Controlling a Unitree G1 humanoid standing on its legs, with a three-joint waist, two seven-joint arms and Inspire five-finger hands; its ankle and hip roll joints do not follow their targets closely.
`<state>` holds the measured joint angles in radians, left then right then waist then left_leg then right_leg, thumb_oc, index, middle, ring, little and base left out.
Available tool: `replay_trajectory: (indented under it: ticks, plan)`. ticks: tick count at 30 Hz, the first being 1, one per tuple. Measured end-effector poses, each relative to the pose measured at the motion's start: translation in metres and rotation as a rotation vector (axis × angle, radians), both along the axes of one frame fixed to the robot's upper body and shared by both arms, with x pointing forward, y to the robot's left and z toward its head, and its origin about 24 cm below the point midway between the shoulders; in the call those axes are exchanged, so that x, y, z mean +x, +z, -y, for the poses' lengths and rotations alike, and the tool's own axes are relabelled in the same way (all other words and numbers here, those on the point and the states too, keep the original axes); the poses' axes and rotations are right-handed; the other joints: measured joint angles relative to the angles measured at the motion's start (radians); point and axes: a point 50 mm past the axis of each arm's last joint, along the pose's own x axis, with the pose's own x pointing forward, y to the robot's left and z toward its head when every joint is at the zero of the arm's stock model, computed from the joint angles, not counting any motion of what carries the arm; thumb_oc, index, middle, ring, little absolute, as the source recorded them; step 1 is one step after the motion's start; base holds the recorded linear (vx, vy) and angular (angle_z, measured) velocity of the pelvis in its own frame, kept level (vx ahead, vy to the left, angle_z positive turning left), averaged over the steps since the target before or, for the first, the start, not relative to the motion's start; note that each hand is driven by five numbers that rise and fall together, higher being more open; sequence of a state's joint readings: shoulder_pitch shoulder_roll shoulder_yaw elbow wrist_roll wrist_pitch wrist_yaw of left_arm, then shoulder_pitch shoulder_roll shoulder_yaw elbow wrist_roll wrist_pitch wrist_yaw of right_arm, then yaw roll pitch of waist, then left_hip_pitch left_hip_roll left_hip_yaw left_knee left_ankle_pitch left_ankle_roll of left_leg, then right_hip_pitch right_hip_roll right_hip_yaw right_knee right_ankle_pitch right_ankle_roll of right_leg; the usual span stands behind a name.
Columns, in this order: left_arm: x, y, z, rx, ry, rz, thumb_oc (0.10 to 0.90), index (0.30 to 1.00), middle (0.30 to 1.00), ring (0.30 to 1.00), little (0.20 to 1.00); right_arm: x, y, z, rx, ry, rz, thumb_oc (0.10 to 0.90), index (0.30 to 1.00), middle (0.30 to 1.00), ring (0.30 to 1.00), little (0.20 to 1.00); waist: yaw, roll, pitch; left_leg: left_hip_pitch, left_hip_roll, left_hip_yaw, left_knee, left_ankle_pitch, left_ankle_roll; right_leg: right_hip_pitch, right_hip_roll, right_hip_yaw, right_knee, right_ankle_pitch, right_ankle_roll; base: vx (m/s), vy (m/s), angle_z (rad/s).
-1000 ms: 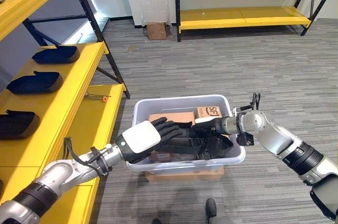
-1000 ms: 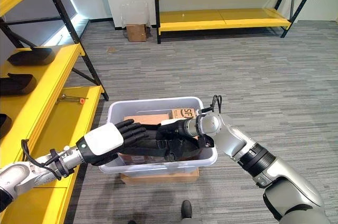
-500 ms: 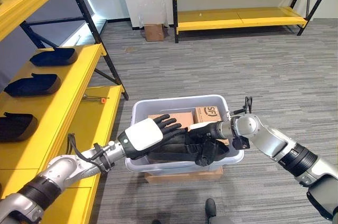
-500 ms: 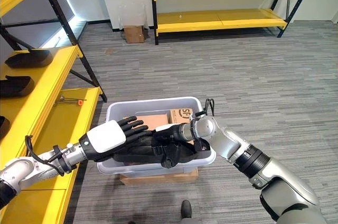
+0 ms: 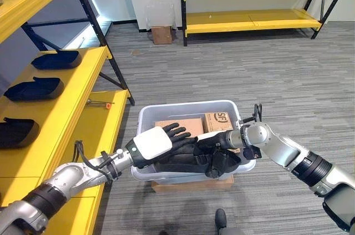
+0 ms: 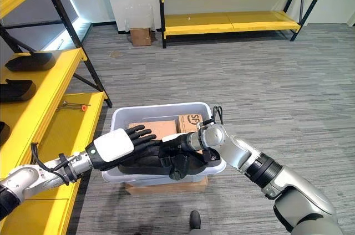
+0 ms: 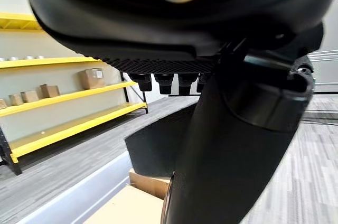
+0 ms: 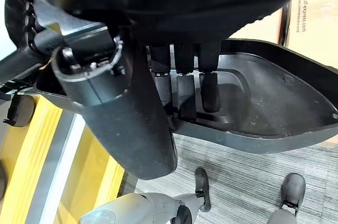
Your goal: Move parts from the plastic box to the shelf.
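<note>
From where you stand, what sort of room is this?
Probably a warehouse or parts storeroom: yellow shelving racks line the far wall and the robot's left side, dark moulded parts lie along the near shelf, and a grey plastic box holding cartons stands on a cardboard box.

Black part (image 5: 183,160) partly behind left hand (image 5: 152,143)

storeroom, yellow shelving (image 5: 252,20), cardboard boxes (image 5: 163,33)

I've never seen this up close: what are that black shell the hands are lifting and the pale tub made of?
Black part: probably moulded plastic, matte, thin-walled and hollow inside. Plastic box: seemingly smooth greyish plastic, slightly translucent with rounded rim. Right hand curls over the part's edge; left hand supports it.
</note>
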<state>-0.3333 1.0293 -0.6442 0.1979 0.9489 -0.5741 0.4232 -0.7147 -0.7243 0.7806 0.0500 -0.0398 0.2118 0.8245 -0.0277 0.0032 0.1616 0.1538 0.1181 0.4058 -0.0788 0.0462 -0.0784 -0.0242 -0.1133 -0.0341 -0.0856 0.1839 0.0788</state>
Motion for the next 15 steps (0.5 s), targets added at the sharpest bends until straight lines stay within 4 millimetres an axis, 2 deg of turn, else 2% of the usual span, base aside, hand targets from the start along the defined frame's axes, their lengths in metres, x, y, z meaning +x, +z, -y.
replay_trajectory:
  ticks: [7, 15]
  plan:
    - [0.002, -0.010, 0.015, -0.091, 0.014, -0.047, 0.900, 1.000, 1.000, 1.000, 1.000, -0.001, -0.006, 0.007, -0.060, -0.002, 0.012, 0.400, 0.300, 0.300, 0.300, 0.300, 0.000, -0.011, -0.006, 0.000, 0.000, 0.000, 0.000, 0.000, 0.000, 0.000, 0.000, 0.000, 0.000, 0.000, 0.000, 0.00, 0.000, 0.00]
    - [0.002, -0.010, 0.025, -0.167, 0.022, -0.094, 0.900, 1.000, 1.000, 1.000, 1.000, 0.002, -0.009, 0.012, -0.074, -0.017, 0.009, 0.400, 0.300, 0.300, 0.300, 0.300, 0.001, -0.023, -0.014, 0.001, 0.000, 0.000, 0.000, 0.000, 0.000, 0.001, 0.000, 0.000, 0.000, 0.000, 0.000, 0.00, 0.000, 0.00]
